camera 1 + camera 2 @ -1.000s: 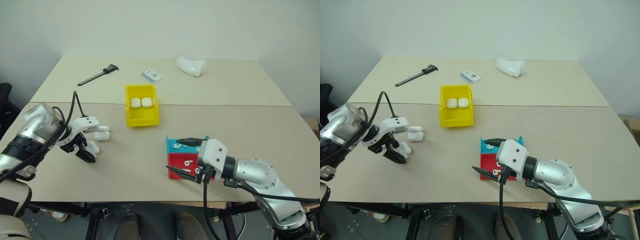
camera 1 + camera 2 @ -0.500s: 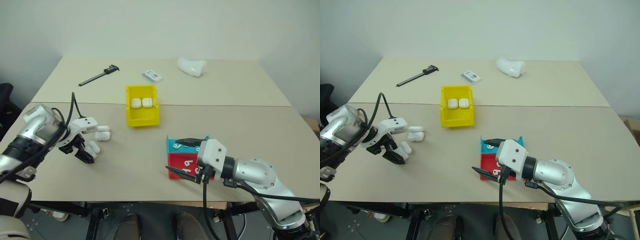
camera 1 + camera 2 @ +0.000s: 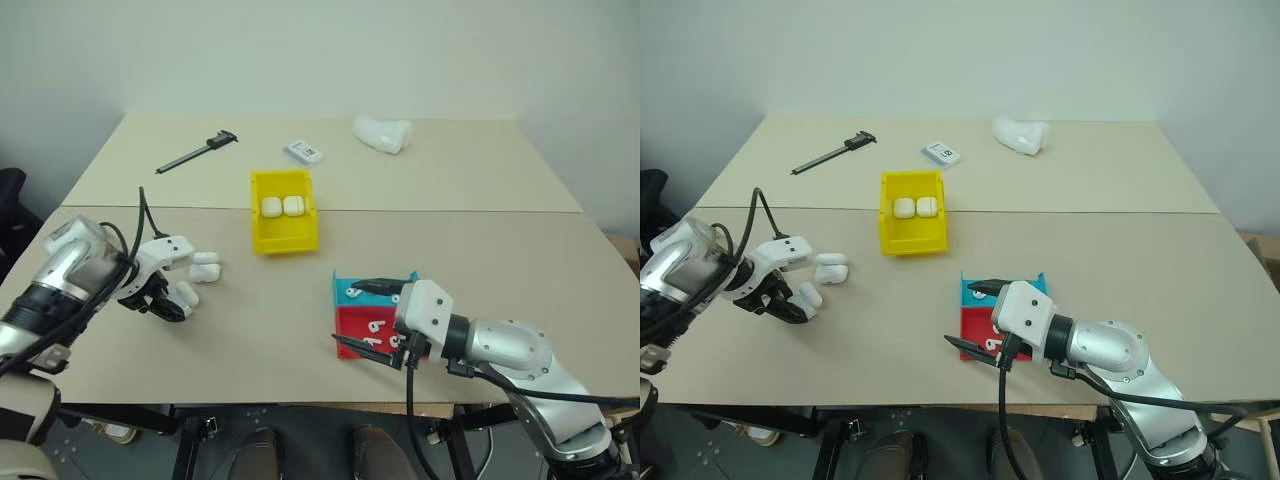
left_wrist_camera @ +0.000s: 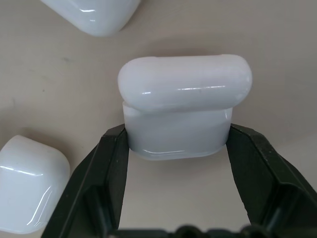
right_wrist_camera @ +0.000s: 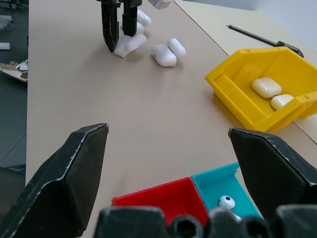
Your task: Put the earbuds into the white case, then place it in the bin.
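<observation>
the left claw (image 4: 176, 163) points down near the left edge of the beige tabletop (image 3: 480, 250), and its two black fingers (image 4: 111, 168) press both sides of a small glossy white rounded case (image 4: 181, 106) standing on the surface, so it is grasping that case; the lid sits a little offset over the body, and whether anything lies inside cannot be told. two more white cases of the same kind (image 3: 204, 266) lie just beside it, one of them cut off at the edge of the left wrist view.

the right claw (image 3: 375, 315) hangs released with its fingers spread wide over the red and teal shallow plastic trays (image 3: 352, 322) near the front edge of the tabletop. the arm hides part of both trays; tiny glossy white earbuds with short stems (image 3: 372, 325) show in the red one, and another in the teal one.

the bright yellow rectangular plastic bin (image 3: 284, 235) stands near the middle of the tabletop, well apart from both claws, with two white cases (image 3: 282, 205) side by side against its far wall.

toward the far edge lie a black caliper (image 3: 195, 151), a small flat white packet (image 3: 303, 151) whose dark print is too small to read, and a lumpy white object (image 3: 382, 131). another white case lies between the held case and the bin.
</observation>
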Robot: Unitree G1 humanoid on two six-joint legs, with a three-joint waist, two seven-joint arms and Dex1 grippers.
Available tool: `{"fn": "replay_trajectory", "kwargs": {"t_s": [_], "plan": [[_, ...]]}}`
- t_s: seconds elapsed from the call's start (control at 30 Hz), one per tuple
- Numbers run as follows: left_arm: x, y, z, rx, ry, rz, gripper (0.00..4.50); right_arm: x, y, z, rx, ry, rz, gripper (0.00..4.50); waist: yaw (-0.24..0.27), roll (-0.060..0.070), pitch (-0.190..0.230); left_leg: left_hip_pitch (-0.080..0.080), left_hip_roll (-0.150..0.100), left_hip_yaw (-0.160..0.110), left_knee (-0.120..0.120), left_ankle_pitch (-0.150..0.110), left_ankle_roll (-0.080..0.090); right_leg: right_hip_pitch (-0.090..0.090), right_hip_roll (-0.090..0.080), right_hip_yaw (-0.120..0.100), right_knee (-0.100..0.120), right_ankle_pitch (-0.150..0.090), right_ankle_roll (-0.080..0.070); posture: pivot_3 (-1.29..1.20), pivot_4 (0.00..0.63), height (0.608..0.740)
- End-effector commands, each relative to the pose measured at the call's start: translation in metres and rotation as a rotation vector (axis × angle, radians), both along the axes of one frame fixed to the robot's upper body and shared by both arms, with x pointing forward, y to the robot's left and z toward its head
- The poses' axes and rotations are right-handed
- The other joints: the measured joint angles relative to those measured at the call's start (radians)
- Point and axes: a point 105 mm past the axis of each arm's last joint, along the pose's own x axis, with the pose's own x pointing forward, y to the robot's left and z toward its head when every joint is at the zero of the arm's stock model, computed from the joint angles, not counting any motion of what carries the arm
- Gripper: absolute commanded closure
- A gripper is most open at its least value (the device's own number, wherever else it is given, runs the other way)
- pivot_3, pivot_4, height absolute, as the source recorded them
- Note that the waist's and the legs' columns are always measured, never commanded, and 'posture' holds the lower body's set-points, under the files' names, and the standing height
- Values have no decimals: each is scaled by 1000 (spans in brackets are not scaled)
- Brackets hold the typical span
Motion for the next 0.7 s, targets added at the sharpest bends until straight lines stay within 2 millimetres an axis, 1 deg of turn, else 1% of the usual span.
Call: {"fn": "replay_trajectory", "kwargs": {"t_s": [0.03, 0.1, 0.17, 0.2, 0.23, 0.33, 0.4, 0.47, 0.53, 0.57, 0.63, 0.7], "plan": [[3, 12, 35, -61, -168, 49, 1773, -2, -2, 5, 8, -41, 14, 0, -1, 0, 0, 0, 0, 0, 0, 0, 0, 0, 0, 0, 0, 0, 0, 0, 150, 740], [4, 13, 53, -137, -298, 53, 1773, -2, -5, 3, 0, -39, 11, 0, 2, 0, 0, -1, 0, 0, 0, 0, 0, -1, 0, -1, 0, 0, 0, 0, 150, 740], [8, 10, 74, -228, -520, 61, 1773, -1, -10, 1, -8, -39, 3, 0, 4, 0, 0, -1, 0, -1, 0, 0, 0, -1, -1, -1, 0, 0, 0, 0, 150, 740], [9, 9, 83, -272, -602, 86, 1773, 1, -12, 2, -10, -41, -4, 0, 4, 0, 0, -1, 0, -2, 1, 0, 0, 0, -2, -1, 0, 0, 0, 0, 150, 740], [8, 6, 88, -326, -632, 118, 1773, 2, -14, 2, -11, -42, -10, 0, 7, 0, 0, 0, 0, -2, 1, 0, 1, 1, -2, -1, 0, 0, 0, 0, 150, 740], [12, -13, 97, -448, -772, 133, 1773, 6, -19, 3, -28, -43, -22, 0, 15, 0, 0, 0, 0, 0, 3, -1, 1, 2, -2, -4, 0, 0, 0, 0, 150, 740], [16, -33, 100, -600, -849, 138, 1773, 10, -22, 5, -53, -54, -32, 0, 19, 0, 0, 0, 0, 0, 3, -1, 1, 3, -3, -4, 1, 0, 0, 0, 150, 740], [18, -57, 106, -785, -912, 114, 1773, 12, -26, 8, -90, -66, -30, 0, 21, 0, 0, -1, -1, 0, 5, -1, 1, 3, -3, -4, 1, 0, 0, 0, 150, 740], [15, -81, 112, -911, -970, 24, 1773, 13, -30, 9, -145, -73, -16, 0, 21, 0, 0, -2, 0, -1, 5, -1, 1, 3, -2, -4, 1, 0, 0, 0, 150, 740], [12, -92, 113, -938, -979, -37, 1773, 14, -34, 9, -181, -72, -10, 0, 21, 0, 0, -3, 0, -1, 6, -1, 1, 2, -2, -4, 1, 0, 0, 0, 150, 740], [1, -116, 117, -1006, -997, -232, 1773, 16, -40, 7, -258, -56, -3, 0, 16, 0, 0, -3, 0, -1, 6, -2, 2, 2, -2, -4, 1, 0, 0, 0, 150, 740], [-9, -132, 118, -1072, -987, -408, 1773, 16, -44, 4, -335, -9, 12, 0, 11, 1, 0, -2, 0, 0, 5, -2, 2, 2, -1, -2, 1, 0, 0, 0, 150, 740]]}}
